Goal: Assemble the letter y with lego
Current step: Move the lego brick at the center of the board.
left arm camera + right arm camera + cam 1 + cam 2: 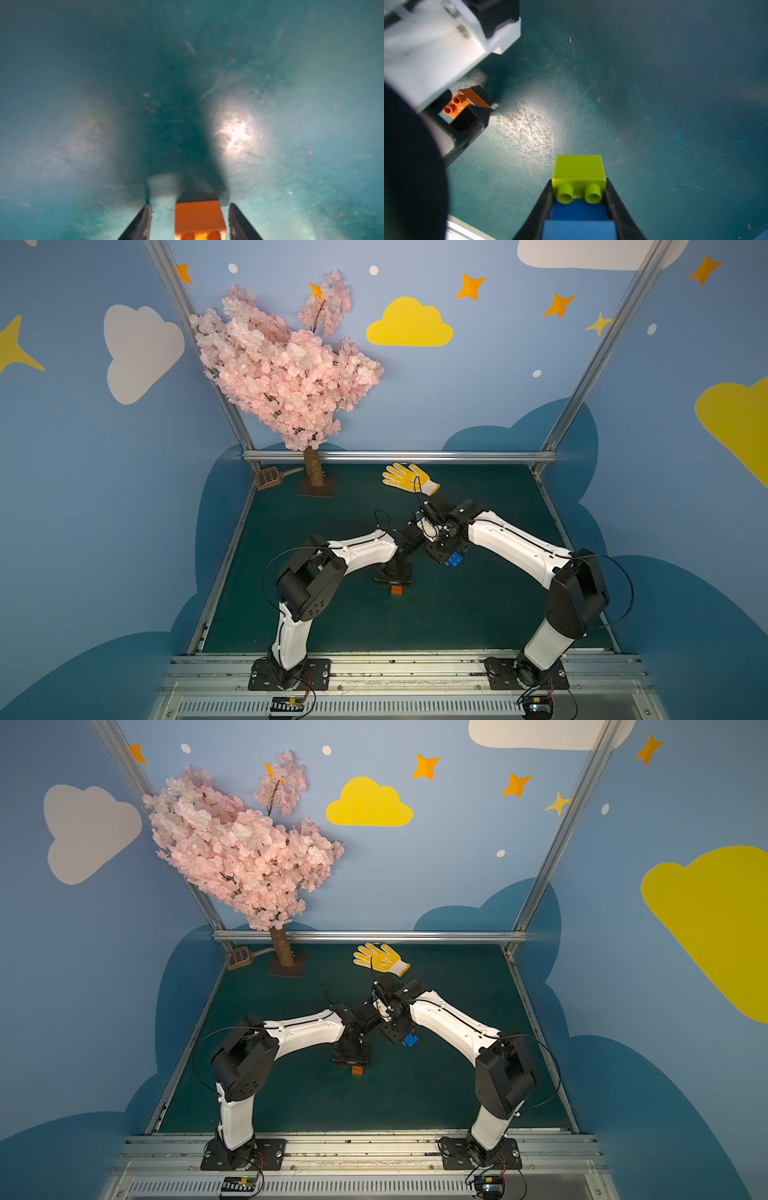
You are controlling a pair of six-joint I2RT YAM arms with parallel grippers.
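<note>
The letter y (pixel 579 209) is standing only as a partial stack. A lime green brick (pixel 579 170) is sitting on blue bricks (pixel 454 561), and the right claw (pixel 579 180) is clenching that stack by its sides, hanging above the green table (pixel 675 104) just right of centre. I cannot tell whether a pink tip is attached. The orange brick (pixel 199 220) is lying loose on the table, nearer and to the left of the held stack, so the tail's end piece is waiting to be joined. The left claw (pixel 189 205) is straddling it with jaws parted. A clear gap is showing on one side and a sliver on the other, so it is gripping nothing.
</note>
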